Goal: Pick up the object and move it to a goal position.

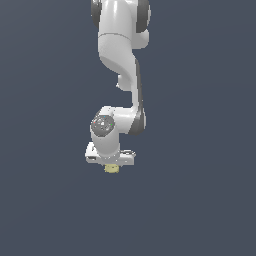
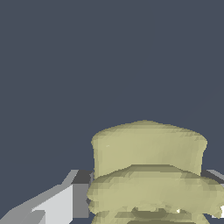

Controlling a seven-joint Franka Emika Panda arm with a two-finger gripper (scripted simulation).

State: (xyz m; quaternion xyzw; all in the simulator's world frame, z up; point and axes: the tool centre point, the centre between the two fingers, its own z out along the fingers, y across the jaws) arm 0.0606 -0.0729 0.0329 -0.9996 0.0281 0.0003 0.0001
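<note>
One small pale yellow-olive lumpy object (image 1: pixel 111 168) shows in both views, and it is far narrower than the white end effector (image 1: pixel 110 166) above it. In the wrist view the object (image 2: pixel 148 173) fills much of the picture: a smooth, rounded, drum-like block at its far end, then bumpy layered lobes stacked in ridges nearer the camera, with darker creases between the layers. Its surface is matte and evenly coloured.

In the exterior view the object sits directly beneath the wide white body of the end effector, touching its underside, roughly under the middle of it. In the wrist view one pale grey finger (image 2: pixel 54 203) lies just beside the lobed part of the object, and a sliver of another grey part shows at the opposite side. The object thus lies between the fingers, and the end effector appears clamped on it. Behind everything is plain dark blue-grey, with no visible edge of a counter.
</note>
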